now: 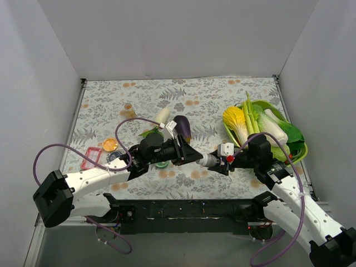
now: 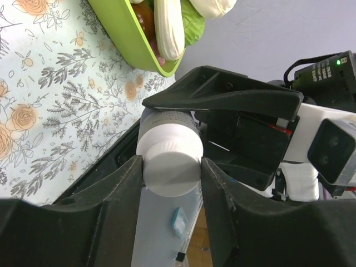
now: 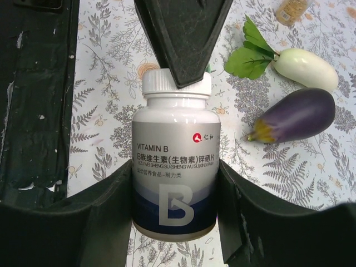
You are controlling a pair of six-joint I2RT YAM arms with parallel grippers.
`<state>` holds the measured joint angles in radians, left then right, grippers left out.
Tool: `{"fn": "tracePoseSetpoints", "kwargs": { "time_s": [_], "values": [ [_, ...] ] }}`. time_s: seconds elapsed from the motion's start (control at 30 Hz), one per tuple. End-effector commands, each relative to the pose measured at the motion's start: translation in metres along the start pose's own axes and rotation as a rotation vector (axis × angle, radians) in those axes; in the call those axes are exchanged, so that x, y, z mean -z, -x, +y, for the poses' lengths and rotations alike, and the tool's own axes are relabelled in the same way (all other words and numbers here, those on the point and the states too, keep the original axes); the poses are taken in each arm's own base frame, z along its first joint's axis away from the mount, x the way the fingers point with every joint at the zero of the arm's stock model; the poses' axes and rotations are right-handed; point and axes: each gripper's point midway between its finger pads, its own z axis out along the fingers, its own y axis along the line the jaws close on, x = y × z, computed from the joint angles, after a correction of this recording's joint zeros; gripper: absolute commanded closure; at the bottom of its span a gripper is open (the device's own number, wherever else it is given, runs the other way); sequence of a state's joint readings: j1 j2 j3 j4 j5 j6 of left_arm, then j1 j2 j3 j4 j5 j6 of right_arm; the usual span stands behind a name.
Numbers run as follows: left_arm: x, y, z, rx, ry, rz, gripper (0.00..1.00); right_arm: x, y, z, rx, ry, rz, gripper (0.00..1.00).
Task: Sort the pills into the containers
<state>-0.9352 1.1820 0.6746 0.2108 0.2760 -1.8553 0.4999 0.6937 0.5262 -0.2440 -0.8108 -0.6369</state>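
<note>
My right jaws clamp the bottle (image 3: 173, 183) steady so my left jaws, pinching its cap (image 2: 169, 167), can unscrew it.

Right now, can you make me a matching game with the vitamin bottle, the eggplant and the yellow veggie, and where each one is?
Things:
1 vitamin B bottle
2 eggplant
3 yellow leafy vegetable

Places:
A in the lime-green tray
B on the flowered tablecloth, beside the white radish
C gripped by the right end effector

Pairs: 1-C, 2-B, 3-A.
</note>
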Motion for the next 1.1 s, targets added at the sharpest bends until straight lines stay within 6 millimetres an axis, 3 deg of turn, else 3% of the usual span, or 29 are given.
{"fn": "tracePoseSetpoints", "kwargs": {
  "time_s": [0.0, 0.2, 0.27, 0.4, 0.47, 0.5, 0.53, 0.6, 0.67, 0.7, 0.8, 0.93, 1.03, 1.07],
  "values": [
    [0.0, -0.002, -0.023, -0.087, -0.089, 0.044, 0.68, 0.001, 0.021, -0.009, 0.032, -0.016, -0.044, 0.99],
    [0.003, -0.018, -0.018, -0.249, -0.123, 0.137, 0.84, -0.002, 0.023, -0.003, -0.05, 0.003, -0.071, 0.99],
    [0.008, -0.028, -0.018, -0.413, -0.168, 0.206, 0.91, -0.004, 0.023, 0.005, -0.139, 0.034, -0.089, 0.99],
    [0.024, -0.047, -0.018, -0.73, -0.289, 0.338, 0.94, -0.009, 0.035, 0.022, -0.348, 0.131, -0.192, 0.99],
    [0.033, -0.049, -0.013, -0.908, -0.326, 0.353, 0.95, -0.008, 0.044, 0.036, -0.448, 0.211, -0.246, 0.99],
    [0.034, -0.046, -0.013, -0.948, -0.319, 0.341, 0.94, -0.009, 0.034, 0.048, -0.625, 0.248, -0.236, 0.99],
    [0.035, -0.043, -0.011, -0.985, -0.303, 0.334, 0.93, -0.006, 0.046, 0.047, -0.598, 0.266, -0.291, 0.99],
    [0.037, -0.031, -0.016, -1.038, -0.27, 0.284, 0.84, -0.005, 0.044, 0.05, -0.684, 0.271, -0.295, 0.99],
    [0.039, -0.018, -0.028, -1.039, -0.253, 0.195, 0.66, -0.005, 0.043, 0.049, -0.688, 0.266, -0.293, 0.99],
    [0.045, -0.007, -0.037, -0.999, -0.228, 0.115, 0.45, -0.005, 0.042, 0.048, -0.684, 0.264, -0.29, 0.99],
    [0.063, 0.016, -0.052, -0.885, -0.189, -0.078, 0.02, -0.006, 0.039, 0.045, -0.644, 0.242, -0.275, 0.99],
    [0.083, 0.018, -0.056, -0.71, -0.194, -0.136, 0.02, -0.008, 0.031, 0.04, -0.566, 0.207, -0.245, 0.99],
    [0.08, 0.014, -0.047, -0.535, -0.154, -0.096, 0.02, -0.009, 0.025, 0.033, -0.477, 0.169, -0.207, 0.99],
    [0.078, 0.014, -0.046, -0.481, -0.14, -0.085, 0.02, -0.008, 0.029, 0.025, -0.368, 0.147, -0.21, 0.99]
  ]
}}
